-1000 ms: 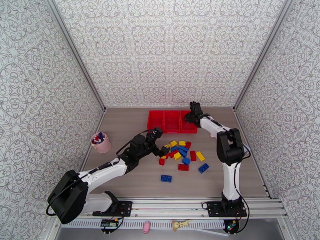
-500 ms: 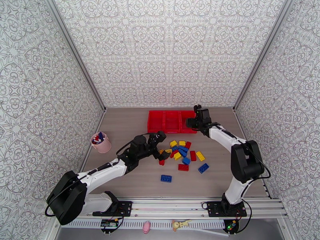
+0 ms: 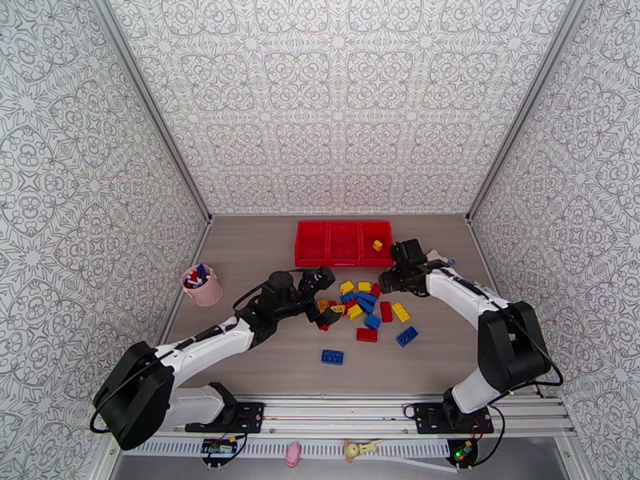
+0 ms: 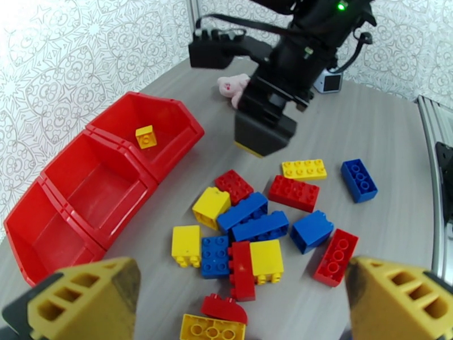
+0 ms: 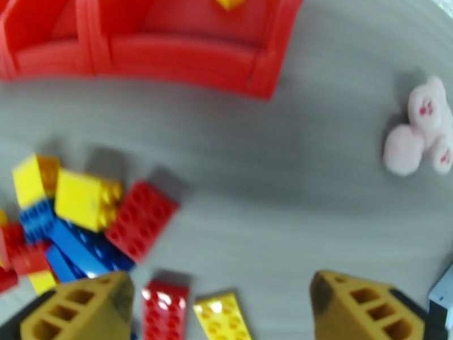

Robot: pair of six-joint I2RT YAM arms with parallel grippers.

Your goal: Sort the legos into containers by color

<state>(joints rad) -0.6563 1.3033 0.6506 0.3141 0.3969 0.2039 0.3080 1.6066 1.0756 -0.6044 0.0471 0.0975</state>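
One yellow brick (image 3: 377, 245) now in rightmost of the bins (image 3: 344, 262), worktop (image 3: 256, 354) far edge; right end effector (image 3: 390, 280), spread and empty, has swung back to brick pile (image 3: 364, 304); left end effector (image 3: 326, 315) spread over it.

Pink cup (image 3: 204, 291), pink plush (image 5: 422, 131) (well apart)

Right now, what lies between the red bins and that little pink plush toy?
Nothing on the table: in the right wrist view, a bare stretch of grey tabletop separates the red bins from the pink plush toy.
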